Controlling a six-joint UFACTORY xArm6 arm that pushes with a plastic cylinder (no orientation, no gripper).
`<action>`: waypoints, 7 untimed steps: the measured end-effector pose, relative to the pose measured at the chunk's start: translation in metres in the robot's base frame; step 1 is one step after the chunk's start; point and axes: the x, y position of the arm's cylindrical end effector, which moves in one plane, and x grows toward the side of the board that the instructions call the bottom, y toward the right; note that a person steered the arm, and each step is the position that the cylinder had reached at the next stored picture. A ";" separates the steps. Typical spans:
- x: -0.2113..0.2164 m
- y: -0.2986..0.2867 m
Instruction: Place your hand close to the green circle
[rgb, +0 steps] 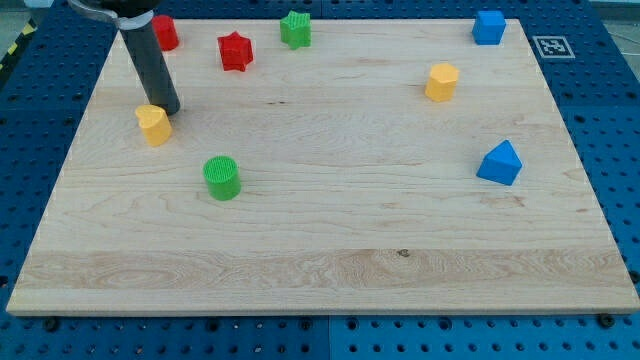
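Note:
The green circle (222, 177) is a short green cylinder standing on the wooden board at the view's left of centre. My tip (169, 110) is the lower end of a dark rod that comes down from the view's top left. It sits up and to the left of the green circle, about one block's width apart from it. The tip touches or nearly touches the top right of a yellow block (153, 124).
A red block (165, 32), a red star (235, 51) and a green star (295, 29) lie along the view's top. A yellow hexagon-like block (441, 81), a blue cube (488, 27) and a blue triangle (500, 163) lie on the view's right. The board's edge (320, 310) runs along the bottom.

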 end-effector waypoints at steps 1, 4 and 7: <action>0.000 -0.005; 0.028 0.054; 0.060 0.060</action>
